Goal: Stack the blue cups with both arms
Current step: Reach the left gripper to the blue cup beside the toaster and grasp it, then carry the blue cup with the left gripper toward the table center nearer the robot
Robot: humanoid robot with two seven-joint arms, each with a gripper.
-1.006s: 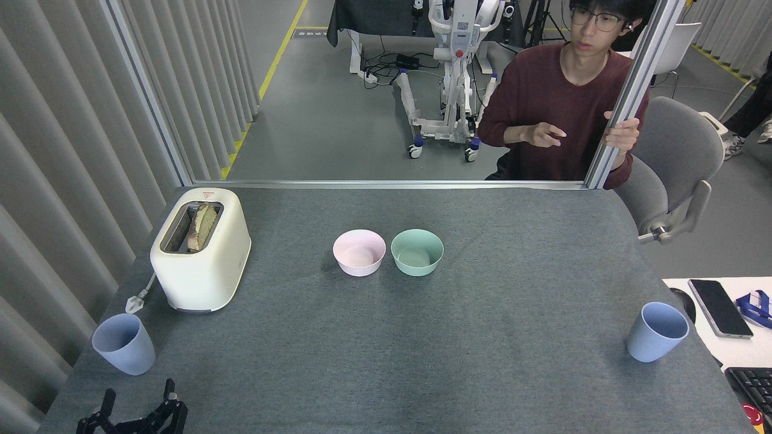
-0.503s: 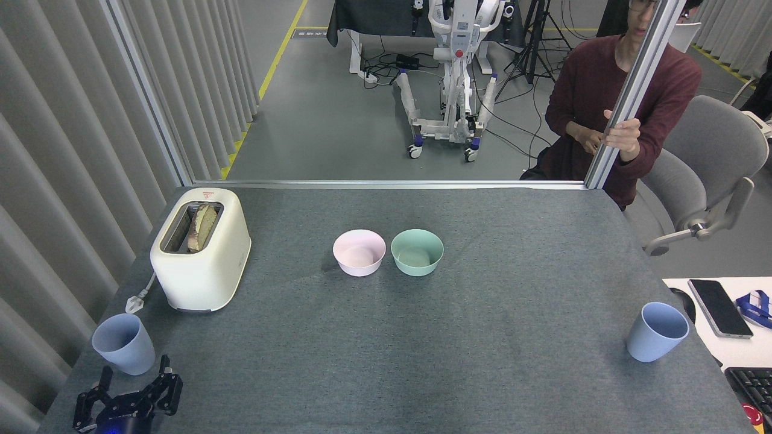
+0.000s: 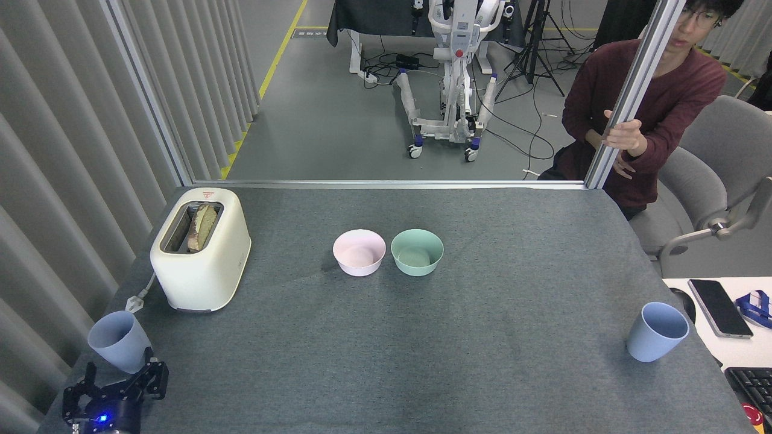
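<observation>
L gripper (image 3: 114, 386) fingers spread open, touching left blue cup (image 3: 119, 340) base; right blue cup (image 3: 656, 331) far off.

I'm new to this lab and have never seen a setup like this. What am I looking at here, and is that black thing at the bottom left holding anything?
This single picture comes from the robot's own head, looking down on a grey felt-covered table. The black fingered tool with a small blue light is the end of the robot's left arm; its fingers are spread open just below a pale blue plastic cup, holding nothing. Its right tool is out of view. A second pale blue plastic cup stands far right. Also there: a cream toaster with bread, a pink bowl and a mint-green bowl. A person in a maroon sweater sits behind.
</observation>
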